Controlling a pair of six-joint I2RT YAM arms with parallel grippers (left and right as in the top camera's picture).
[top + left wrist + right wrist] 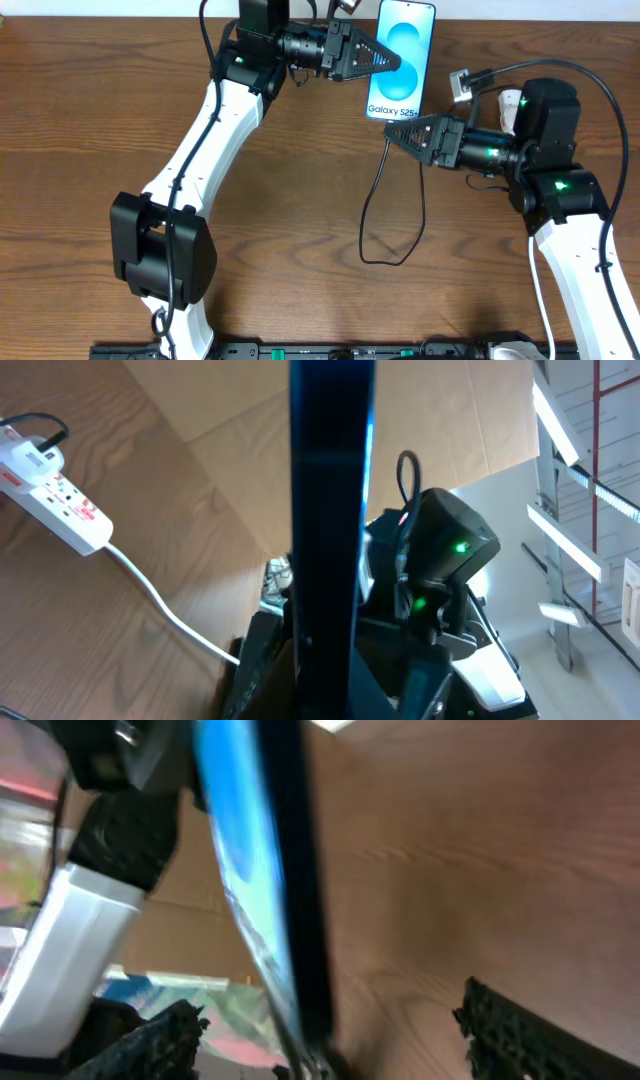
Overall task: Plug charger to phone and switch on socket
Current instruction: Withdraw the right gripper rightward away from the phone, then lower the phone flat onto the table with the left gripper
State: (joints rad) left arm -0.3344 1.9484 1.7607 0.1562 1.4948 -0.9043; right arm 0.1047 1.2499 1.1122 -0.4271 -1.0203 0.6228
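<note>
1. Left gripper (392, 62): clamped on the long edge of the phone (402, 58). In the left wrist view the phone shows edge-on as a dark band running up the middle.
2. Phone: far side of the table (100, 120), screen up. The short end with the "Galaxy S25+" text points toward the right gripper (396, 135).
3. The phone is held well above the wood.
4. Right gripper: released, jaws spread wide. Its fingers (160, 1040) sit at either side of the right wrist view, with the phone's edge blurred between them.
5. Charger cable (372, 205): starts just beside the right gripper tip at the phone's text end and loops down over the table. The tip is hidden, so I can't confirm it's seated in the port.
6. Socket (55, 500): lies flat on the table, well apart from the phone, with its white cord (160, 605) trailing off it.
</note>
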